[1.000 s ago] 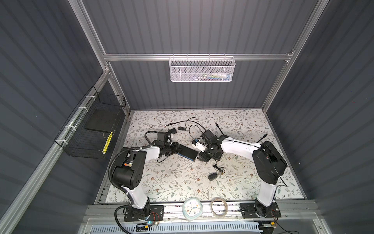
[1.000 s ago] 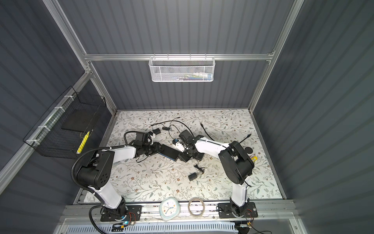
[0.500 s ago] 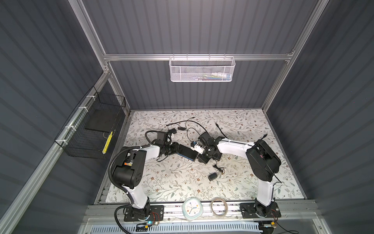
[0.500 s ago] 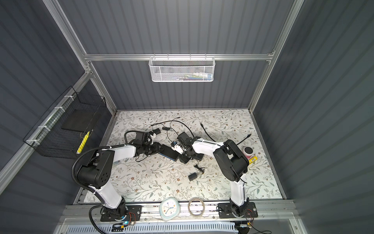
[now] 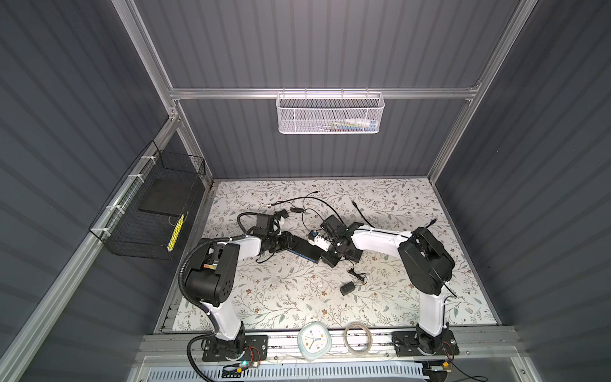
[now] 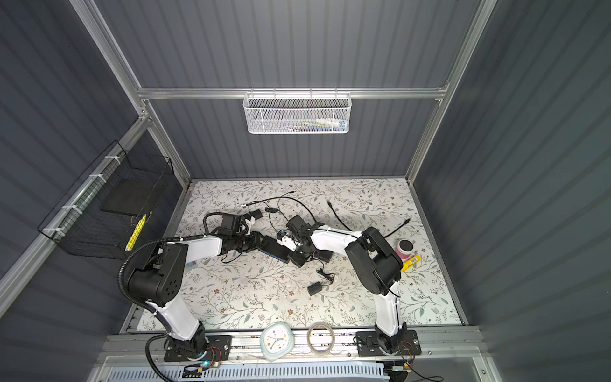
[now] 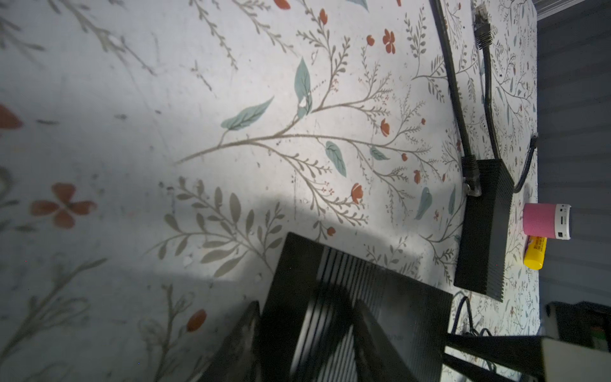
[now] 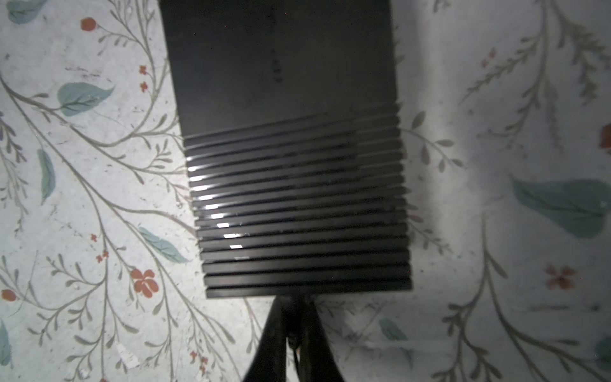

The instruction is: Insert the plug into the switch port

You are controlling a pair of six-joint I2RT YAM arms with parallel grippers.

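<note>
Visibly one switch (image 5: 302, 250); one clock (image 5: 314, 340).

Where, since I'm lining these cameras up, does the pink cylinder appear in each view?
Top view: pink cylinder stands at the table's right side, beside the right arm.
Top view: not seen; the right arm likely hides it.
Left wrist: pink cylinder beyond the black ribbed box, near the table's edge.
Right wrist: not in it.
Shared landmark: the yellow tube beside it.

Dark ribbed walls (image 5: 314, 49) enclose a floral tabletop (image 5: 281, 291); a white mesh basket (image 5: 330, 115) hangs behind.
</note>
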